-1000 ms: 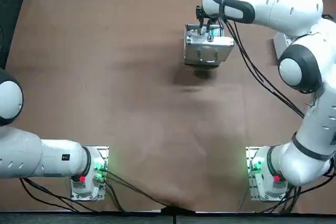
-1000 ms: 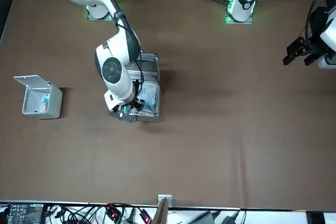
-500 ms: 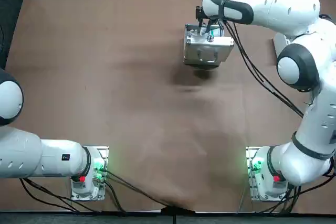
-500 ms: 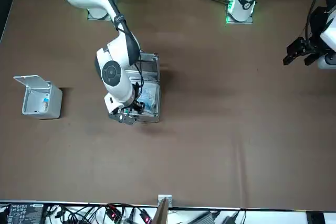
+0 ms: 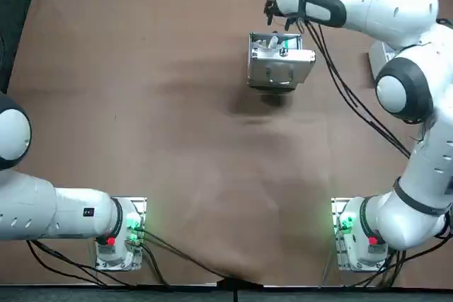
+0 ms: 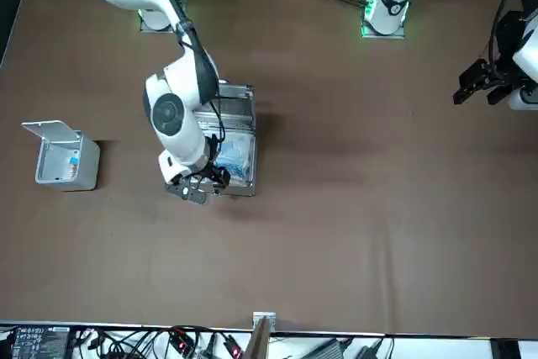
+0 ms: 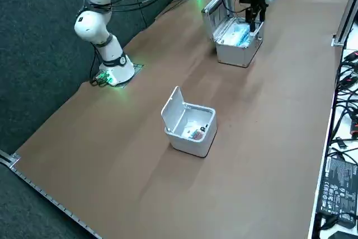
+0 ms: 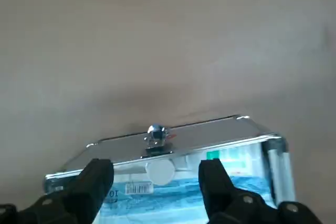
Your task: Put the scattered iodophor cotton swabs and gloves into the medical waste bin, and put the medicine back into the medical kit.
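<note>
Barcode label [image 8: 137,188] on the soft blue packet inside the medical kit [image 8: 199,135], at the table's 1 o'clock: characters resembling "10", the rest illegible. The right gripper [image 8: 156,167], fingers apart, hangs at the kit's 12 o'clock rim.

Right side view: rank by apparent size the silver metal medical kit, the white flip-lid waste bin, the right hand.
1-2. Silver metal medical kit and white flip-lid waste bin: they look alike, and the bin is nearer the camera, so unranked.
3. Right hand, open just above the kit: smallest.
</note>
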You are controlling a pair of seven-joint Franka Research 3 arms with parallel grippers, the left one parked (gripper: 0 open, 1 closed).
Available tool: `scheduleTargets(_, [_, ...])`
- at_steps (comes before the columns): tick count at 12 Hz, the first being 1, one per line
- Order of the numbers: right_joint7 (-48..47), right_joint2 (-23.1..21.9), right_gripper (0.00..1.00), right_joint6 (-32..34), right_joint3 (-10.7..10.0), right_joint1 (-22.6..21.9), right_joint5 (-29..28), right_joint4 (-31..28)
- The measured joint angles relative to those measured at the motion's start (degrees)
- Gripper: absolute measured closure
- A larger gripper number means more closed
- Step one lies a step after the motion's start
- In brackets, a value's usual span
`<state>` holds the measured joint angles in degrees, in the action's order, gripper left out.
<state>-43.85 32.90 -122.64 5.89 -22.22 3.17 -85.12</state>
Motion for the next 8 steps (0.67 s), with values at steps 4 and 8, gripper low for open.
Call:
scheduleTargets(4, [8.26, -6.03, 0.00, 6.48, -0.16, 4.33, 0.02, 0.87])
scheduleTargets(8, [19.45, -12.62, 0.00, 14.45, -0.27, 10.03, 0.01, 0.97])
